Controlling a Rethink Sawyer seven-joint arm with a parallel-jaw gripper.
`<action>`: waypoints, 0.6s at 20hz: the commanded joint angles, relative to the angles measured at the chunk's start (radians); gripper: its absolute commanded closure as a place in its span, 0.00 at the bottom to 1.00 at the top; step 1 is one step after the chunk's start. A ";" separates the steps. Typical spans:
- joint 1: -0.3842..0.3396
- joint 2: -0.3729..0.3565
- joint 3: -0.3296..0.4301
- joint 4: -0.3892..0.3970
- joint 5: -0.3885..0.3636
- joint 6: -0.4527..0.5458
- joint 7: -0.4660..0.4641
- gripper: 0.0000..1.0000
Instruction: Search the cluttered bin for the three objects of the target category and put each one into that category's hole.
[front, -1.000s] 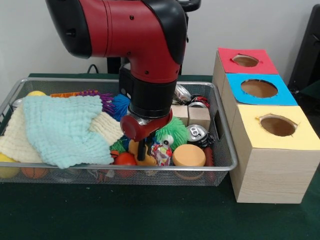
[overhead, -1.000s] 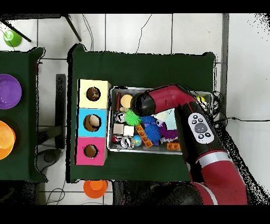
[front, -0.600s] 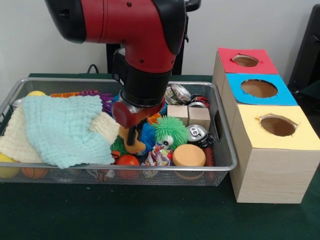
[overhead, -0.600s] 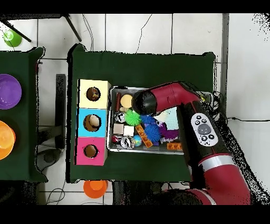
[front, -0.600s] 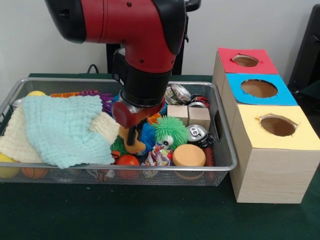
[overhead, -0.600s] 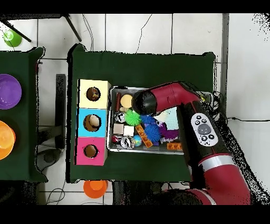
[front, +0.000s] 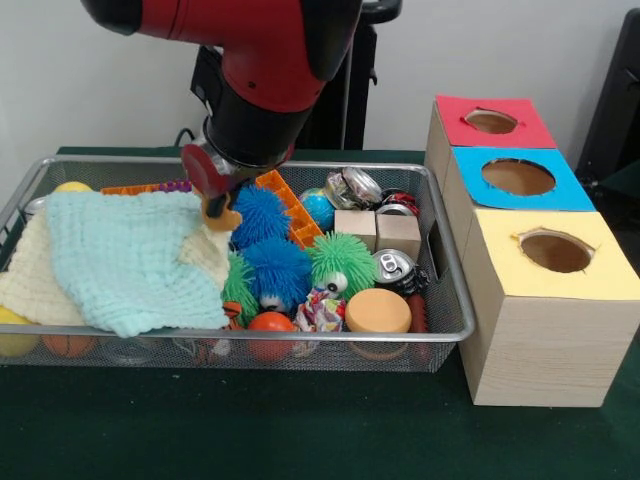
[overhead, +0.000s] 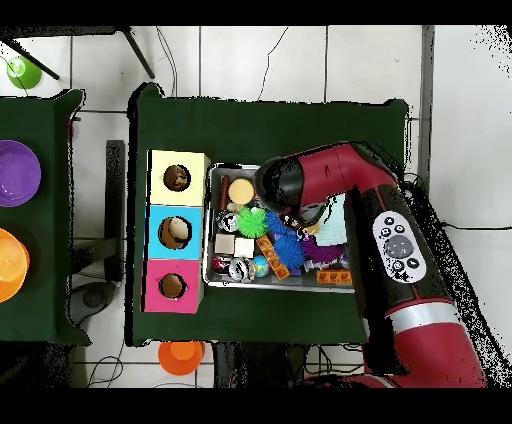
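One ruffled patterned bundle lay at the wire bin's front, right of my pincer, which hung over the mint cloth; its opening I couldn't tell. The yellow-topped hole stood rightmost.

Even indoor light, soft shadows, slightly soft focus
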 joint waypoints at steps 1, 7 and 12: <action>-0.018 0.006 0.006 -0.045 -0.074 0.133 -0.384 1.00; -0.027 -0.001 0.019 -0.021 -0.049 0.111 -0.364 0.00; -0.022 -0.002 0.020 -0.019 -0.043 0.109 -0.360 0.00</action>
